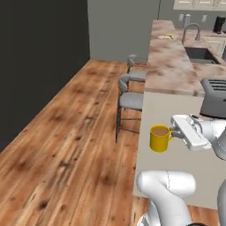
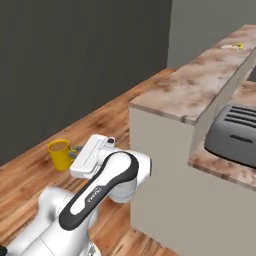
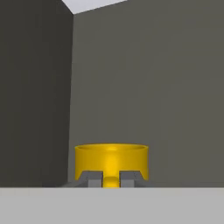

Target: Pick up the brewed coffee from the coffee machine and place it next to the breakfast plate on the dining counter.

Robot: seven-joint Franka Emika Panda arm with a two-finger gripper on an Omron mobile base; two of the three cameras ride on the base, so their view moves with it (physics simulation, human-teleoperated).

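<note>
The brewed coffee is a small yellow mug (image 1: 159, 138) (image 2: 59, 154) (image 3: 111, 160) with brown liquid in it, upright in the air over the wood floor. My gripper (image 1: 175, 133) (image 2: 75, 154) (image 3: 111, 180) is shut on its side handle. The mug hangs beside the beige front of the dining counter (image 1: 169, 62) (image 2: 186, 89), below the marbled top. Far along that top lies the breakfast plate (image 1: 166, 37) (image 2: 232, 46) with a yellow banana. The black coffee machine (image 1: 219, 24) stands at the far back right.
A grey slotted toaster (image 1: 215, 98) (image 2: 234, 132) sits on the lower counter behind the dining counter. A sink (image 1: 201, 54) with a faucet lies further back. Two grey stools (image 1: 131, 100) stand on the floor side of the dining counter. A dark wall runs along the left.
</note>
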